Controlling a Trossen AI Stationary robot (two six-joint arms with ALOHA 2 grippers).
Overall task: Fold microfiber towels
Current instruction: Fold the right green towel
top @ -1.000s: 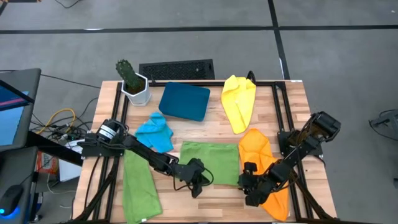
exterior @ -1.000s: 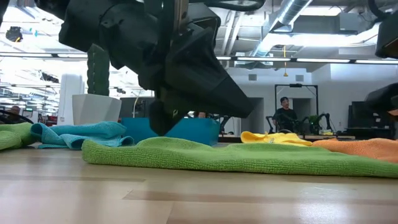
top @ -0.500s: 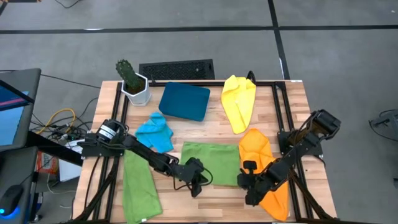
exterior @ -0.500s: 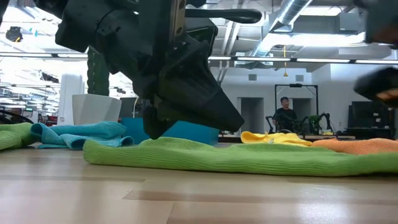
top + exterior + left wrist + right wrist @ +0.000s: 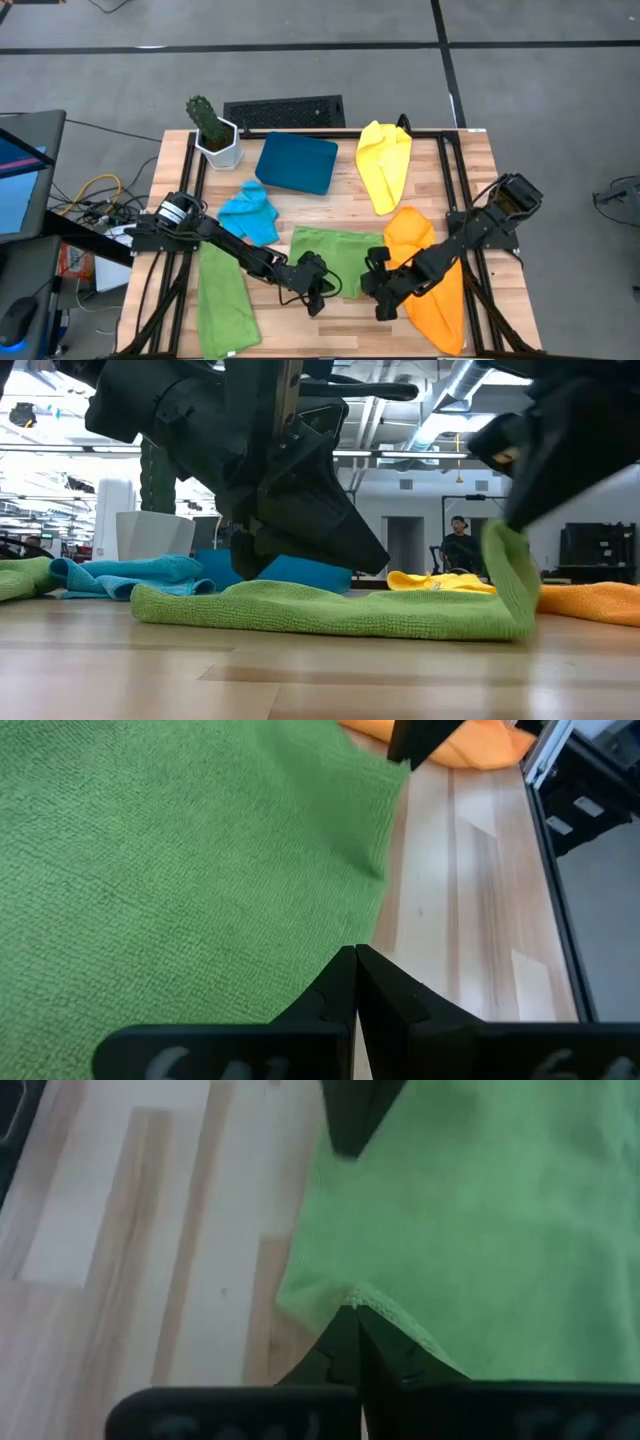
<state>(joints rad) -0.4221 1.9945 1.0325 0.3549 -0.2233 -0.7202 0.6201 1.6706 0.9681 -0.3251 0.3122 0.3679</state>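
1. At far left of the desk (image 5: pixel 330 205): second green towel (image 5: pixel 222 298) flat along the edge, sky-blue towel (image 5: pixel 250 212) bunched just above it. No risk here unless snagged by the left arm's elbow in passing.
2. Left tool (image 5: pixel 316 290): fingers pressed together, tips hovering above the near left part of the middle green towel (image 5: pixel 335 255), not pinning it. Likely trouble: pin slipping on the soft pile, whole cloth dragged sideways, crooked crease.
3. Right tool (image 5: pixel 378 290): clamped on the green towel's near right corner, edge lifted and curling over in the low view. Thin pinch at the hem; possible loss of the corner mid-fold, or a flop short of the far edge.
4. Orange towel (image 5: pixel 425 262) just beside the right arm, partly under it; possible catch and drag.
5. Yellow towel (image 5: pixel 384 160) well apart; no threat.
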